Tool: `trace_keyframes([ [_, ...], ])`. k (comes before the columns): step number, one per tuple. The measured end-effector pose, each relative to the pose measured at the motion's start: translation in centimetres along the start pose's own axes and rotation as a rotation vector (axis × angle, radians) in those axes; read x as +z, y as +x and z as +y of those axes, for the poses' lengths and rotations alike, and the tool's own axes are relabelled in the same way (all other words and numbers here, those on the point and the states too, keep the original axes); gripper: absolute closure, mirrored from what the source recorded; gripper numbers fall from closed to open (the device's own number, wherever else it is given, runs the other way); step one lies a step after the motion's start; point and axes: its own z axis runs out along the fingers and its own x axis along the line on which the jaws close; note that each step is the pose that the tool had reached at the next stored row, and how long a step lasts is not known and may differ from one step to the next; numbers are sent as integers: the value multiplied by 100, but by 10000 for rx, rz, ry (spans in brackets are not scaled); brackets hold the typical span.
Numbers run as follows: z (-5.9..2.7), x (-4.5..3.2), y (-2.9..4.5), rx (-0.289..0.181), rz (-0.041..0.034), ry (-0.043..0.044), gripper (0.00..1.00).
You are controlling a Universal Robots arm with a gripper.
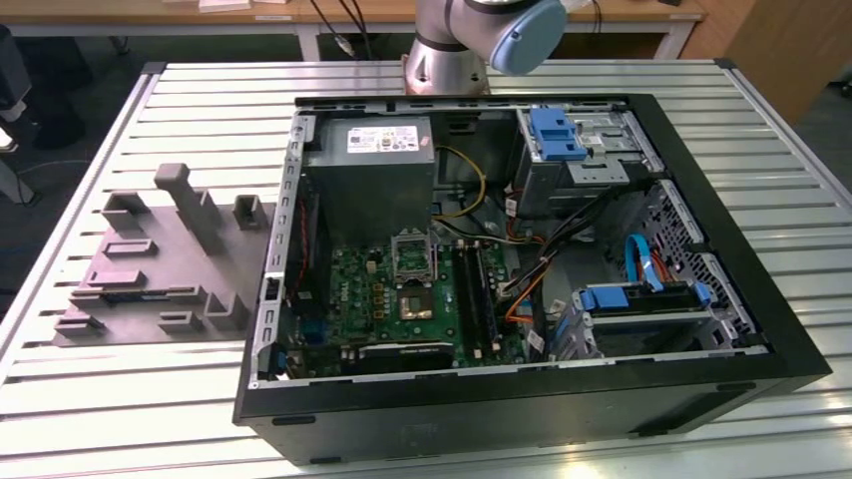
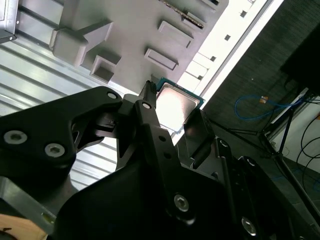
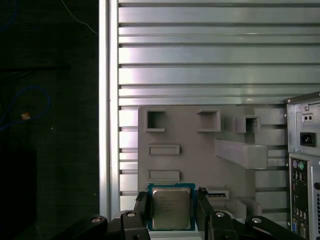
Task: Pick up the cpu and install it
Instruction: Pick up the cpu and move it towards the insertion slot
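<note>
Fingers (image 3: 141, 210) of the gripper (image 3: 171, 196) are closed on opposite edges of the cpu (image 3: 171, 212), which is held above the grey fixture tray (image 3: 190, 130) beside the computer case (image 1: 745, 329). Pickup is judged done, while installation is left, since the motherboard socket (image 1: 413, 257) appears unfilled. A silvery lid is framed by a thin greenish rim.

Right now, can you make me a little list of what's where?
gripper: shut on the cpu
cpu: held up over the tray, silvery side to the first wrist view
tray: grey, on the table, beside the case
table: slatted metal
case: open on top
socket: inside the case, on the green board
</note>
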Motion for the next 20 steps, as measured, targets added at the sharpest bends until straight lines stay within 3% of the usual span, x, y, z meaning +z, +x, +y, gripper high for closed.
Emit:
trace_keyframes([
  [20,2,-1,-43,0,0,1,53],
])
